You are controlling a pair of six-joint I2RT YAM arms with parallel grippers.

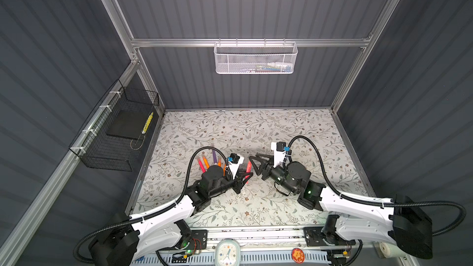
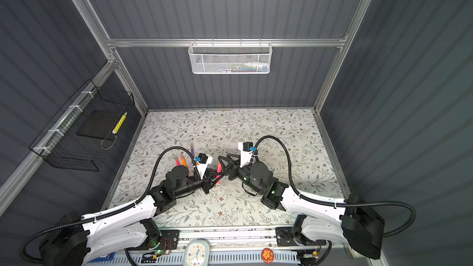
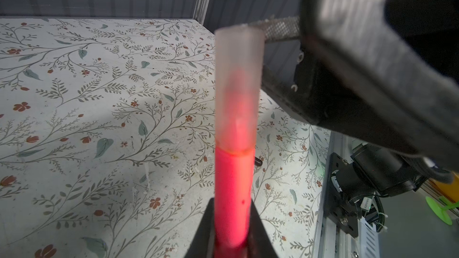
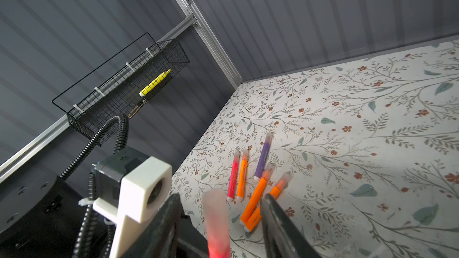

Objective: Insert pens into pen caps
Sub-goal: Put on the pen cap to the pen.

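Left claw [image 3: 232, 222] grips capped pink pen [image 3: 233, 177]; right claw [image 4: 220, 201] straddles it.

5 pens [image 4: 256, 193] crowd the table [image 1: 256, 129] at left; far half lies open.
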